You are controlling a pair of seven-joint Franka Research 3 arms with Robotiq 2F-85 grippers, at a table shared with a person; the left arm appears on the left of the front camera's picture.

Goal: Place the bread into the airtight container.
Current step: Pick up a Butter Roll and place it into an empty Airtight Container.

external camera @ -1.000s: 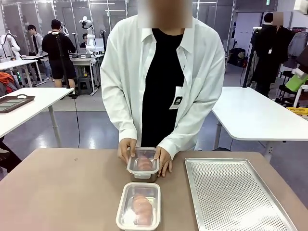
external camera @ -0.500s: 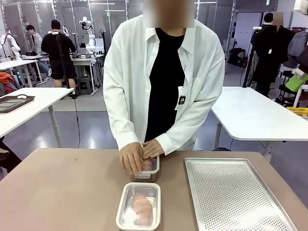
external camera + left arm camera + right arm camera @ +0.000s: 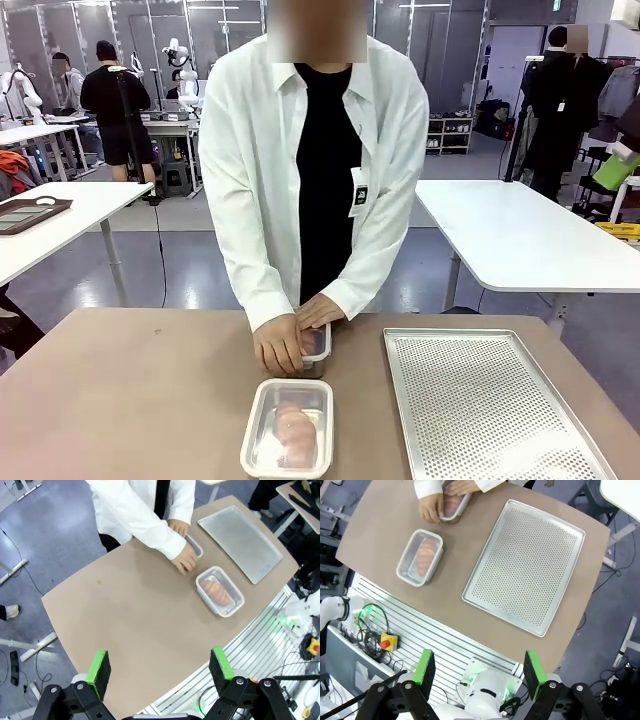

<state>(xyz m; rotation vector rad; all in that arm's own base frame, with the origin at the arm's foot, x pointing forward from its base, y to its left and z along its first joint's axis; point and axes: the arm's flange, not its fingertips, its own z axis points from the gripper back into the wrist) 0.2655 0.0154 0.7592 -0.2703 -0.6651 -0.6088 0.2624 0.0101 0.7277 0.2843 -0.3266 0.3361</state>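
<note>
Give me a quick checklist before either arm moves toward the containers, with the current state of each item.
1. Person's hands off the far container: not ok, both rest on it.
2. Near container closed with bread inside: ok.
3. Left gripper open, holding nothing: ok.
4. Right gripper open, holding nothing: ok.
5. Far container's lid sealed: cannot tell, hands cover it.
6. Perforated tray bare: ok.

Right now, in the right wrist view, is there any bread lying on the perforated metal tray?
No, the perforated tray is bare; the bread lies inside the closed clear container beside it.
</note>
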